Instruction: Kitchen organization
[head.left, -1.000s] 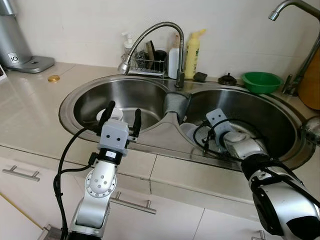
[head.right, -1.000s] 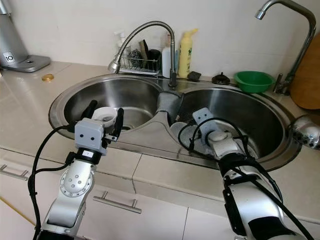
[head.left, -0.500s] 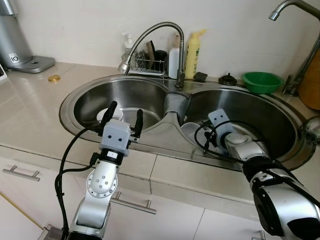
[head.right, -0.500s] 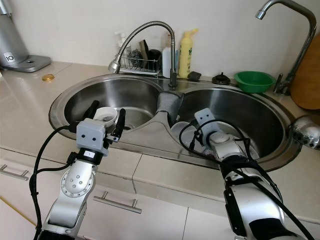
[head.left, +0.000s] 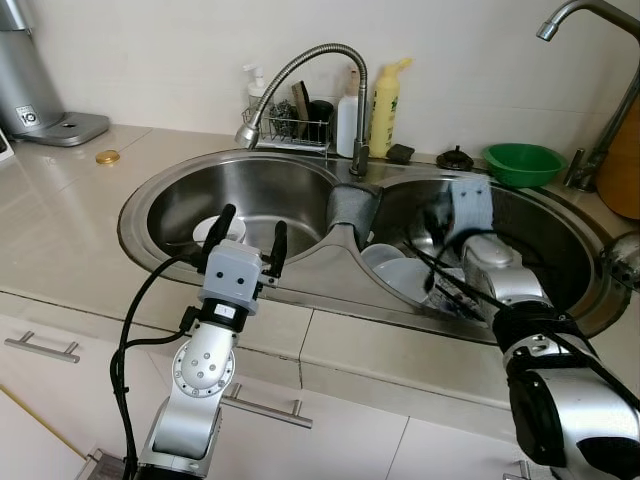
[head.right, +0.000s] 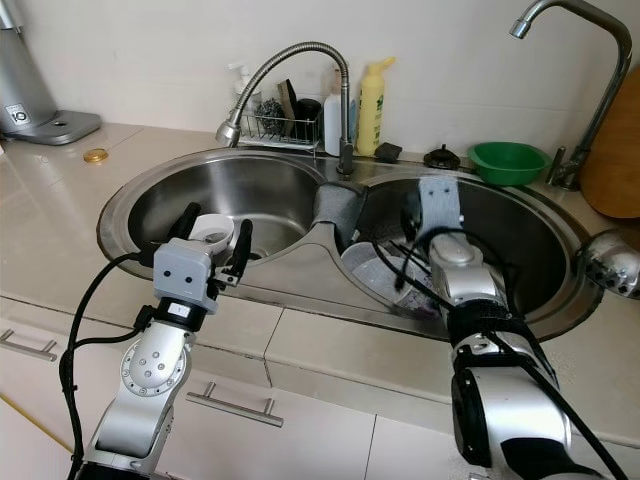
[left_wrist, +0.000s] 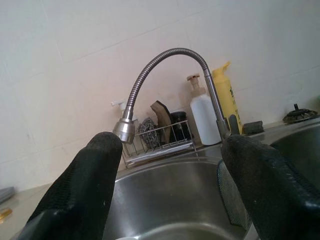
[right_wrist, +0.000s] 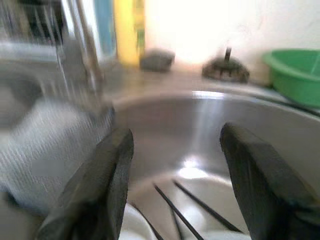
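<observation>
Nearest us, our left gripper (head.left: 247, 232) hangs at seven o'clock over the front rim of the double sink (head.left: 140, 195), fingers spread wide and holding nothing. Just past its fingertips a small white cup (head.left: 218, 229) sits on the floor of the left basin.

Over at four o'clock our right gripper (right_wrist: 175, 165) is raised above the right basin, fingers parted and empty; the wrist picture is blurred. Beneath it lie white plates (head.left: 408, 277) with what look like dark chopsticks (right_wrist: 195, 202) across them, which we judge to be what needs clearing.

To do this well, we'd bring the right gripper down slowly over the near plate's edge, settle it, then pinch the rim firmly; wet crockery on steel may slide.

Further back, at twelve o'clock, the curved tap (head.left: 305, 70) arches over the divider, with a wire rack (head.left: 288, 128), a white bottle (left_wrist: 204, 116) and a yellow bottle (head.left: 385, 100) behind. A green bowl (head.left: 523, 163) rests at two o'clock.
</observation>
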